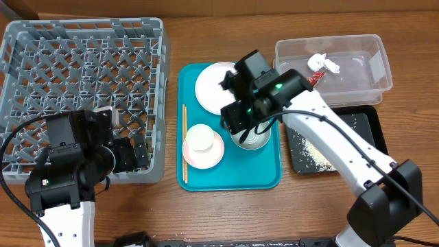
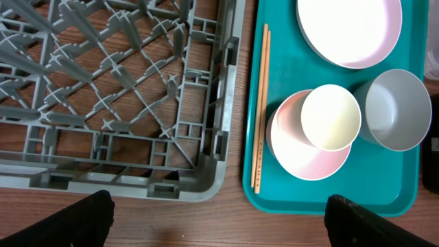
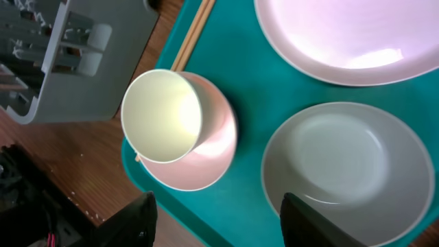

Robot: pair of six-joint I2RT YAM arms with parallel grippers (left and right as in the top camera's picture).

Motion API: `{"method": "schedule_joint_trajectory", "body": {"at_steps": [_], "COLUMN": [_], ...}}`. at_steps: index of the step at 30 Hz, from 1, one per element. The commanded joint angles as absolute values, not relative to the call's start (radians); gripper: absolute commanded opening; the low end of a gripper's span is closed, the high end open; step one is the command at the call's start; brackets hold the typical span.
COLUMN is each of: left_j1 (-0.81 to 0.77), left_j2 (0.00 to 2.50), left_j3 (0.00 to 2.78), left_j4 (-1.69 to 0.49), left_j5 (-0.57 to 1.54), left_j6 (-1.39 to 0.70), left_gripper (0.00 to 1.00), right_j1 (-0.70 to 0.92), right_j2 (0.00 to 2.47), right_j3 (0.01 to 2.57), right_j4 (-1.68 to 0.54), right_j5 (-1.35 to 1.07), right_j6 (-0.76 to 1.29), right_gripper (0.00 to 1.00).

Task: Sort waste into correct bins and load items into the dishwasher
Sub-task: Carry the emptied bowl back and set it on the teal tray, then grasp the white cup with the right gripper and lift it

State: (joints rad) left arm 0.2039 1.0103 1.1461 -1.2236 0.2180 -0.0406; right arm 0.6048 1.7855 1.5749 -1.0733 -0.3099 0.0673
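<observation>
Overhead: the teal tray lies mid-surface. The white plate fills its far end, the cup stands on the saucer at its near left, the chopsticks run along its left edge, and the bowl sits on its right side under the right claw. Left of the tray is the dish rack, with no dish showing in it and the left claw above the corner nearest the tray. Right of the tray, the clear tub holds the red wrapper and the tissue. The rice lies scattered in the black tray.

Left wrist: the left claw is spread wide and grasps nothing. It hangs over the dish rack's corner nearest the tray.

Right wrist: the right claw is released and carries nothing. One of its fingers overlaps the bowl's rim, and the other is over the table just off the tray's edge.

The step in hand looks like picking up the cup for the rack. To do it well, lower the claw straight down so one finger goes inside the wall and one outside. Keep the outer finger off the saucer and bowl, close firmly on the smooth rim, then lift well clear before swinging left across the tray
</observation>
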Motion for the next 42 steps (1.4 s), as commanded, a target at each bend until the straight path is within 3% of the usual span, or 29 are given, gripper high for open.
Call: {"method": "schedule_joint_trajectory", "body": {"at_steps": [1, 6, 10, 12, 15, 19, 29, 33, 42], "left_j1": [0.209, 0.209, 0.209, 0.209, 0.209, 0.209, 0.209, 0.209, 0.15], "left_j2": [1.01, 1.01, 1.01, 1.01, 1.01, 1.01, 1.01, 1.012, 1.087], "left_j3": [1.165, 1.165, 1.165, 1.165, 1.165, 1.165, 1.165, 1.165, 1.164], "left_j4": [-1.221, -1.223, -1.223, -1.223, -1.223, -1.223, -1.219, -1.194, -0.994], "left_j5": [0.238, 0.238, 0.239, 0.238, 0.238, 0.238, 0.27, 0.396, 0.805], "left_j6": [-0.015, -0.015, -0.015, -0.015, -0.015, -0.015, -0.015, -0.015, -0.015], "left_gripper": [1.0, 1.0, 1.0, 1.0, 1.0, 1.0, 1.0, 1.0, 1.0], "right_j1": [0.657, 0.713, 0.732, 0.732, 0.732, 0.732, 0.641, 0.526, 0.335], "right_j2": [1.806, 1.866, 1.931, 1.963, 1.988, 1.984, 1.814, 1.705, 1.701], "right_j3": [1.576, 1.556, 1.556, 1.556, 1.556, 1.562, 1.671, 1.68, 1.645], "right_j4": [-1.054, -1.007, -0.986, -0.985, -0.975, -0.964, -1.061, -1.057, -1.069], "right_j5": [-0.296, -0.262, -0.253, -0.244, -0.244, -0.244, -0.16, -0.174, -0.776], "right_j6": [0.134, 0.217, 0.243, 0.281, 0.29, 0.293, 0.293, 0.354, 0.224], "right_gripper": [0.59, 0.58, 0.5, 0.43, 0.19, 0.04, 0.04, 0.04, 0.04]}}
